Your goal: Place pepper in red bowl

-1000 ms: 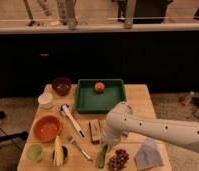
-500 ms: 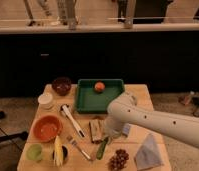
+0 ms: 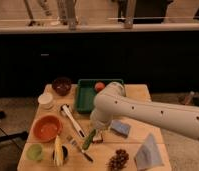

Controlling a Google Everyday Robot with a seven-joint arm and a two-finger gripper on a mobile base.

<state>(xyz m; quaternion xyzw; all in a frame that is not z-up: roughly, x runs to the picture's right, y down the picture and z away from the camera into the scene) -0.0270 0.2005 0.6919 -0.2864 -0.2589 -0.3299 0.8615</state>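
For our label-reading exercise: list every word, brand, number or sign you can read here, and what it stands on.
No readable text anywhere.
Flat blue packet: print, if any, too blurred to read.
Pale grey pouch: the same.
The gripper, down at the slim dark green pepper, shows no marking.

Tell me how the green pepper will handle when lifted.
The pepper looks slim and stiff, so it is probably light and unlikely to droop. Its rounded, curved body may roll or pivot if nudged. The gripper hangs right over its upper end.
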